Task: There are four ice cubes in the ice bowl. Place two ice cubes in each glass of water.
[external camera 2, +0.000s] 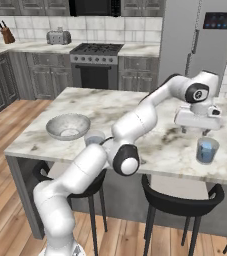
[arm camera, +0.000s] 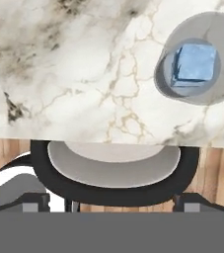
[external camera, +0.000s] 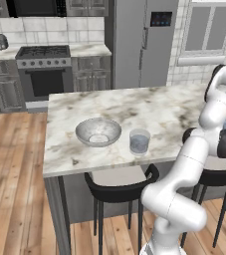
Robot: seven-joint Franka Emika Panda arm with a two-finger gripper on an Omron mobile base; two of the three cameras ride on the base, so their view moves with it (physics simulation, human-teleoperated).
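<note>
Leftmost on the marble tabletop [external camera: 149, 107] we find the ice bowl [external camera: 98, 131], wide, shallow and of clear greyish glass, sitting near the front edge where the arm can reach down into it. We can make out no pale-blue cubes inside it from either base view, so we judge it to be emptied or nearly so, though the glass is too hazy to be sure.

Just beside the bowl, to its right, stands one glass of water [external camera: 139, 142], a short clear tumbler with bluish-grey water; whether cubes float in it we cannot tell from here.

Further right, well apart from that pair, stands the second glass of water [external camera 2: 207, 150], close to the front edge above a black stool [arm camera: 116, 168]. In the hand view we see a pale-blue ice cube [arm camera: 196, 63] lying inside it, square-faced and translucent, with a darker edge beneath that may be a second cube.

Above and slightly behind this glass hangs the pincer [external camera 2: 194, 130], its jaws spread wide and holding nothing. We judge it sits there because a cube has been dropped into the glass below.
</note>
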